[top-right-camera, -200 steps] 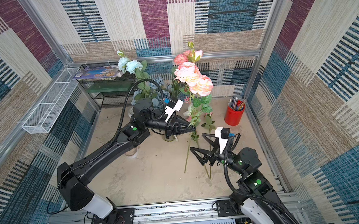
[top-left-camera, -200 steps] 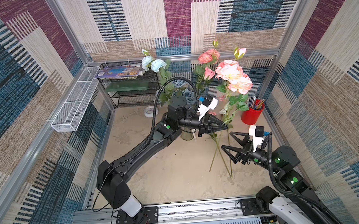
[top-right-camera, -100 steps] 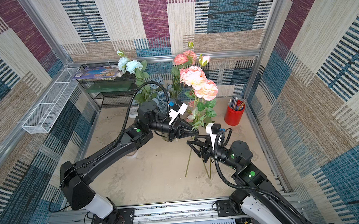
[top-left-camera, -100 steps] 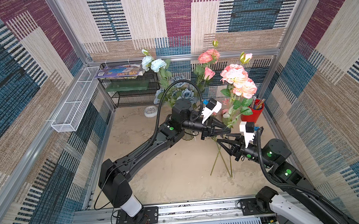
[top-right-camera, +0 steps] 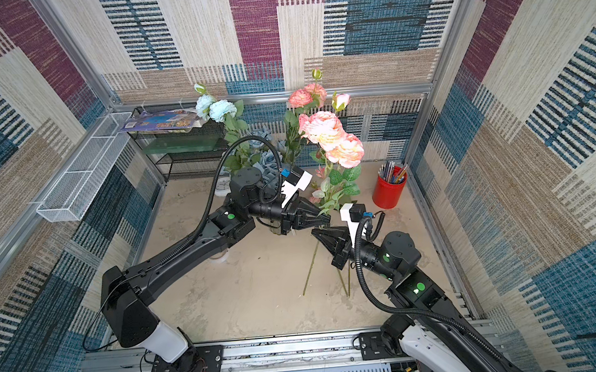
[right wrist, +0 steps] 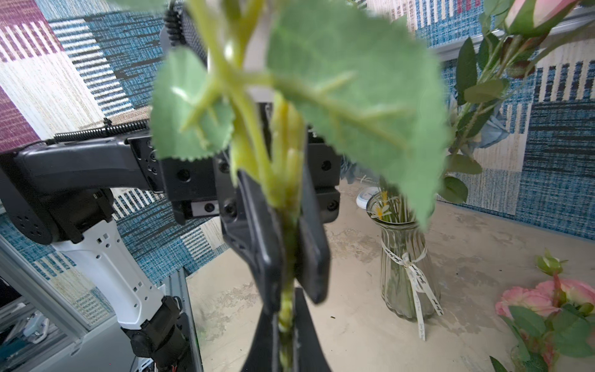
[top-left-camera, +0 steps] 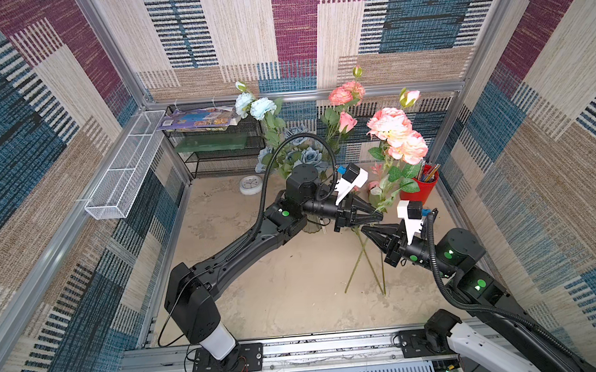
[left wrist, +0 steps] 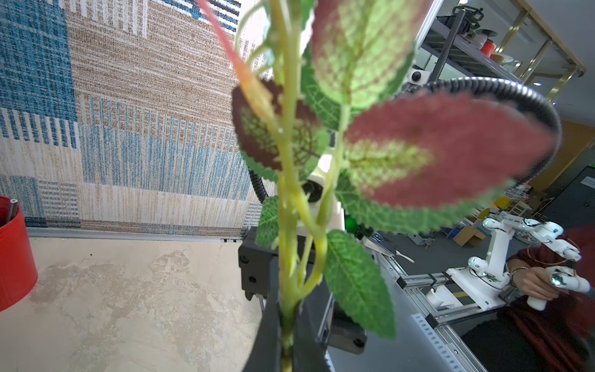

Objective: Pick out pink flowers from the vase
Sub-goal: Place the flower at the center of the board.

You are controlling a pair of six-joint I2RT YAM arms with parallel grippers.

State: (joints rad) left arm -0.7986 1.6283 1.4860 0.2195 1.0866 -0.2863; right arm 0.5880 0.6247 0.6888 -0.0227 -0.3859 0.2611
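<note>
Right gripper (top-left-camera: 366, 229) has clamped onto the held pink flowers' stems (right wrist: 286, 244), just below the left gripper (top-left-camera: 378, 217). A second ago its jaws stood wide beside the stems; now they are clenched on them, seen plainly in the right wrist view. Left jaws look still pinched on the same stem bundle in the left wrist view (left wrist: 288, 315); whether they are starting to ease off, I can't tell.

Meaning, as I read it: a handover. Both arms have the bundle, so left can let go and right can carry it off.

Position: the held pink flowers (top-left-camera: 397, 138) stand roughly upright, blooms high above both grippers, lower stem ends (top-left-camera: 364, 267) splayed down to the worktop (top-left-camera: 278, 300). The stems run between both sets of jaws, left grip above, right grip just under it, tips nearly touching.

The vase (right wrist: 404, 257) sits behind the left arm, well apart from the grip point. One taller pink stem (top-left-camera: 346, 95) seems still in it, with the blue ones (top-left-camera: 309, 156). More pink blooms lie on the worktop (right wrist: 544, 299).
</note>
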